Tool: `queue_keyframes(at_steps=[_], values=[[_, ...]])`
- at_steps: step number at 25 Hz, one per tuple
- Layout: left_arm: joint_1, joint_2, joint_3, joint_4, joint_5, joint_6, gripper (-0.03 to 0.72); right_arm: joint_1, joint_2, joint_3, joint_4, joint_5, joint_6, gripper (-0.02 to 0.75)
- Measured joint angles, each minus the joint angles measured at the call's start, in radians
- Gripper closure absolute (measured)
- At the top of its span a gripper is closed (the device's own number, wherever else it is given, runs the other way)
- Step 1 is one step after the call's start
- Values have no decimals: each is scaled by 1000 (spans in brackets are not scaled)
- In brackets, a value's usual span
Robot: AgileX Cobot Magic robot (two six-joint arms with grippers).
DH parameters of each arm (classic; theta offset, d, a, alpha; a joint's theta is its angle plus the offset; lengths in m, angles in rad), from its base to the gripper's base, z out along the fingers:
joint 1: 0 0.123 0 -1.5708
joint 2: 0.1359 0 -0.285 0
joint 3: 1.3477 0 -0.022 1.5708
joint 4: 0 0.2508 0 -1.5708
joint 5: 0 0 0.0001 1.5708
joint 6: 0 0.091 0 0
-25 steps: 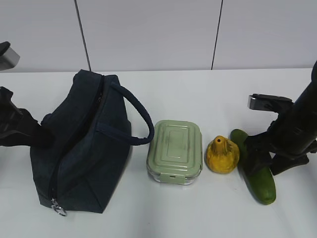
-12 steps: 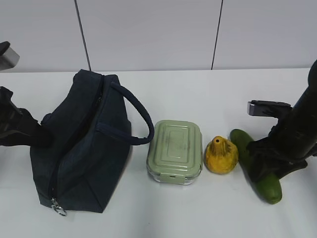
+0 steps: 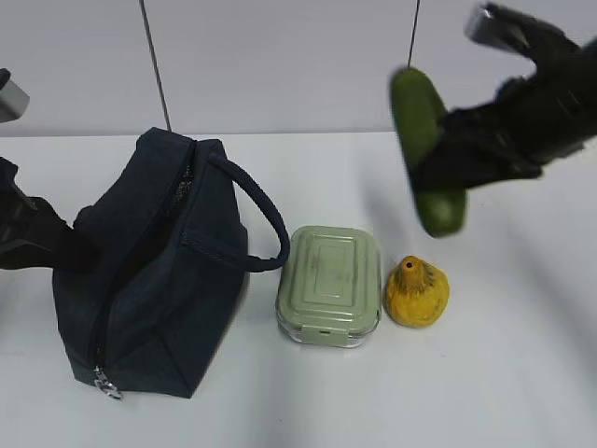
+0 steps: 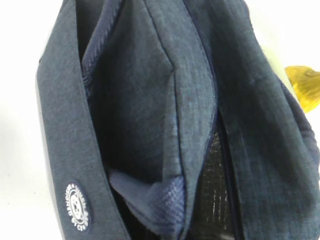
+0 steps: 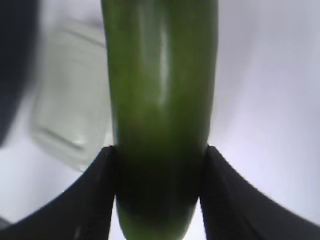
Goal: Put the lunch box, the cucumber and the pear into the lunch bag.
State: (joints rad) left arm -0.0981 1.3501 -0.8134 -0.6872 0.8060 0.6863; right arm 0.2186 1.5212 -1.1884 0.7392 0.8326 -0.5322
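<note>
The right gripper holds the cucumber in the air, well above the surface and to the right of the lunch bag. In the right wrist view its jaws are clamped on the cucumber's sides close to one rounded end, so most of the length sticks out past the grip. The cucumber hangs roughly upright, tilted a little, above and slightly far of the pear.

The lunch box sits on the surface just right of the bag, and the pear lies just beside the box on its right, neck pointing up. Neither is in the bag yet.

The left gripper sits at the bag's left side; its jaws are shut, most likely gripping the bag's thin fabric. The left wrist view looks down on the bag's folds, with only a narrow dark slit of lining showing between them.

The risks lie in the carry and the drop. A smooth, thick cucumber held near its end could pivot or slip out under a quick swing. The mouth looks narrow and partly collapsed, and the loop handle arches on the side facing the approach, so the long cucumber could catch on the handle or rim, or push the soft bag over.
</note>
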Motion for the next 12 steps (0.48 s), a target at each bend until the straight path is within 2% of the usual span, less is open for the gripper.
queue_keyframes(at_steps=[1, 2, 3, 4, 5, 10, 12], values=[[0, 0, 0, 0, 0, 0, 685, 23, 0, -11, 53, 0, -30, 400], [0, 0, 0, -1, -1, 0, 685, 89, 2, -35, 182, -7, -104, 400], [0, 0, 0, -1, -2, 0, 685, 114, 7, -44, 212, -11, -129, 400], [0, 0, 0, -1, -2, 0, 685, 180, 24, -72, 333, -21, -184, 400], [0, 0, 0, -1, -2, 0, 685, 234, 48, -92, 394, -39, -220, 400], [0, 0, 0, -3, -2, 0, 685, 385, 186, -172, 571, -162, -323, 400], [0, 0, 0, -3, -2, 0, 685, 409, 247, -193, 609, -198, -353, 400]])
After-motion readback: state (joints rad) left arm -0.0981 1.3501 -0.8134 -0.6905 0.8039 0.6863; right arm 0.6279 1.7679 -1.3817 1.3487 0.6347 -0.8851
